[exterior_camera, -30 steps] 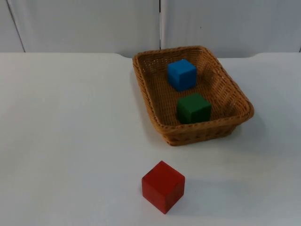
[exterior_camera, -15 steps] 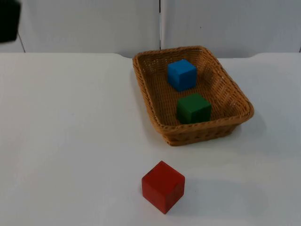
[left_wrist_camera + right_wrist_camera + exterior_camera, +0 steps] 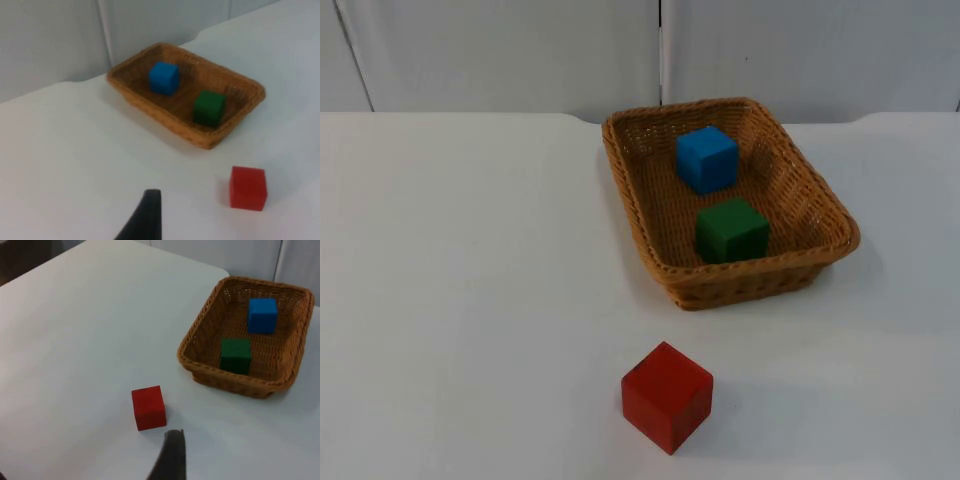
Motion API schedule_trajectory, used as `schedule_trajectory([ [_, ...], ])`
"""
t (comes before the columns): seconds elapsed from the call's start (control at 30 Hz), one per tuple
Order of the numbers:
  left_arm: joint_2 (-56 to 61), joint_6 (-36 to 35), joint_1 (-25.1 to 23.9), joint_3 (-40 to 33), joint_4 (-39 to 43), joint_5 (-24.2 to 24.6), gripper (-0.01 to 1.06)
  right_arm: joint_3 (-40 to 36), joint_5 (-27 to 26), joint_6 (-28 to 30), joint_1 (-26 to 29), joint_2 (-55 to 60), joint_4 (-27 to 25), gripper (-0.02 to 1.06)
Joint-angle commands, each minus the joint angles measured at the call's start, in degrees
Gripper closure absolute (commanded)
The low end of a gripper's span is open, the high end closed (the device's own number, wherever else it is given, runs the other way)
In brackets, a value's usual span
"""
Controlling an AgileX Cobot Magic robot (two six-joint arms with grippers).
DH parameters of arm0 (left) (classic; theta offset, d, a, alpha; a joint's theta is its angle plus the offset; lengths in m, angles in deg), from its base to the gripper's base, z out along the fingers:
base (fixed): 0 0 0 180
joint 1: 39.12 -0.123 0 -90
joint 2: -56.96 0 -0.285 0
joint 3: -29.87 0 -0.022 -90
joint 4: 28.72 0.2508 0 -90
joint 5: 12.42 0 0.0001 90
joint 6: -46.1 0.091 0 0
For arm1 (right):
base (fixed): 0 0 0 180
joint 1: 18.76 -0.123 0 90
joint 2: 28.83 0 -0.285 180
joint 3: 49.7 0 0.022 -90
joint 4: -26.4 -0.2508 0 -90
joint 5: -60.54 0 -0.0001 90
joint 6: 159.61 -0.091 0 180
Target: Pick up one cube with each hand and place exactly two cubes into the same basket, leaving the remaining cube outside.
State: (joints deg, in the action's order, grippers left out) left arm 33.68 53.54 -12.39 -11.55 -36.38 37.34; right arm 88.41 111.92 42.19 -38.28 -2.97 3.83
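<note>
The blue cube [image 3: 707,158] and the green cube [image 3: 731,230] both sit inside the woven basket [image 3: 632,190], the blue one toward the far end by the partition wall [image 3: 500,55] and the green one toward the near end, close to the basket's front wall; the two stand apart with bare wicker floor between them. Both rest flat on the basket's bottom. The left wrist view shows the same pair, blue cube [image 3: 163,78] and green cube [image 3: 209,107], within the basket [image 3: 145,102], and the right wrist view shows them again, blue cube [image 3: 262,315] beyond green cube [image 3: 235,355], inside the basket [image 3: 200,347]. The red cube [image 3: 667,396] stands outside on the white table [image 3: 470,280], well apart from the basket's front wall and turned so that one corner points toward the camera in the top view; it is also plain on the table in the left wrist view [image 3: 248,187] and the right wrist view [image 3: 148,407]. The left gripper's single visible fingertip [image 3: 145,217] hangs above bare table, away from the basket and the red cube, and whether its jaws are parted or closed cannot be told. The right gripper's visible fingertip [image 3: 171,455] hangs high above the table, well away from the red cube, and its jaw state likewise cannot be told. Neither fingertip touches any cube.
</note>
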Motion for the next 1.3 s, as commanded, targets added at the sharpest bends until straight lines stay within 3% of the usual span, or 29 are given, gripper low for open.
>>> schedule_trajectory([
  [0.0,2.3,-3.1,-0.1,-0.2,3.1,2.7,0.12,-0.1,1.4,-3.0,-0.2,-2.5,2.6,0.33],
  [0.1,5.9,-5.9,-0.1,-0.2,4.3,5.9,0.12,-0.1,3.1,-8.1,-0.2,-6.3,6.3,0.33],
  [0.27,10.6,-6.3,-0.1,-0.2,5.2,8.6,0.12,-0.1,5.7,-8.7,-0.2,-11.0,7.7,0.33],
  [0.5,15.5,-6.8,-0.1,-2.8,6.1,8.6,0.12,-0.2,10.6,-14.2,-0.2,-16.2,14.8,0.33],
  [0.7,15.5,-10.0,-0.1,-5.1,9.7,9.9,0.12,-3.7,10.1,-16.2,-0.2,-18.1,18.1,0.33],
  [1.27,15.5,-11.8,-0.1,-7.5,12.1,11.9,0.12,-5.8,10.6,-17.3,-0.2,-18.1,18.5,0.33],
])
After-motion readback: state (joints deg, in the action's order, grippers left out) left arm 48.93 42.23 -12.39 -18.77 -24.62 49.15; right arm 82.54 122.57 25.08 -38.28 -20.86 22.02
